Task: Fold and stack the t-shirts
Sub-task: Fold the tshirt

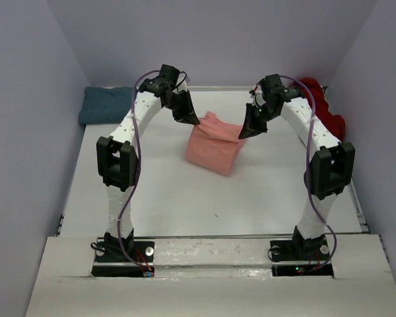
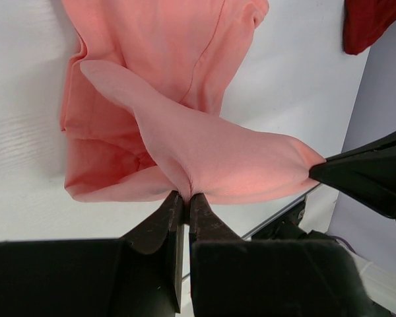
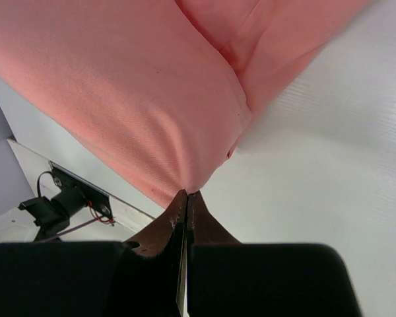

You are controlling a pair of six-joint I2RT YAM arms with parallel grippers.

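The salmon-pink t-shirt (image 1: 214, 148) lies partly folded in the middle of the table, its far edge lifted. My left gripper (image 1: 193, 120) is shut on that edge's left corner, and the fabric (image 2: 204, 152) bunches at its fingertips (image 2: 185, 196). My right gripper (image 1: 246, 132) is shut on the right corner, the cloth (image 3: 119, 86) stretched up from its tips (image 3: 187, 193). A teal t-shirt (image 1: 105, 104) lies folded at the far left. The dark red t-shirt (image 1: 323, 105) lies crumpled at the far right, behind the right arm.
Grey walls close in the white table (image 1: 185, 198) on the left, back and right. The arm bases (image 1: 125, 251) stand at the near edge. A corner of the dark red cloth (image 2: 369, 23) shows in the left wrist view.
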